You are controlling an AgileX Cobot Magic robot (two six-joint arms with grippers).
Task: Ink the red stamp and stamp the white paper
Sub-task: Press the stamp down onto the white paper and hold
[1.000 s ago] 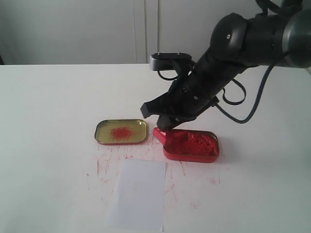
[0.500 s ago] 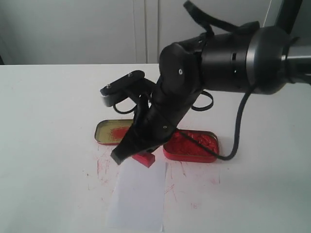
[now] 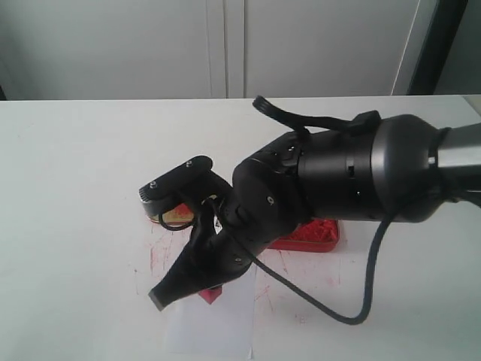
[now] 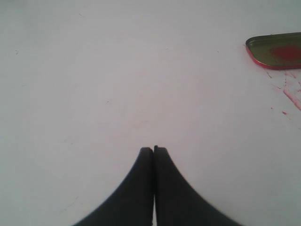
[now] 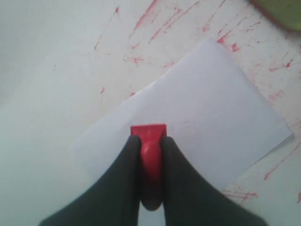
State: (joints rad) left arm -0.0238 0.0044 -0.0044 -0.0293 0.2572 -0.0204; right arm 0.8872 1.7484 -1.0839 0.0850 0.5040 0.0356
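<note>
Farthest left, the left gripper (image 4: 154, 150) hangs over bare white tabletop (image 4: 94, 70), its two black fingers pressed together with nothing between them. The white paper does not show in its view.

The shallow gold-coloured tin lid (image 4: 277, 49) with a red smear inside lies beyond the paper's far left corner and is mostly hidden behind the arm in the exterior view.

The plain white rectangular sheet of paper (image 5: 211, 108) lies flat among red streaks on the table. Above it, the right gripper (image 5: 149, 141) is clamped on the narrow handle of the small bright red plastic stamp (image 5: 148, 131), whose square base points down over the sheet's far part. Whether the base is already touching the paper cannot be told.

The rounded red tin of lumpy red ink paste (image 3: 319, 235) sits beyond the paper's far right corner.

The stamp looks stiff, light and smooth, so it could probably twist between the fingers if pressed off-centre. The handle, gripped close above the base, seems the right hold. The sheet is thin and loose, so it may well slide, or cling to the sticky ink and lift. A straight push down and a straight lift would suit it.
</note>
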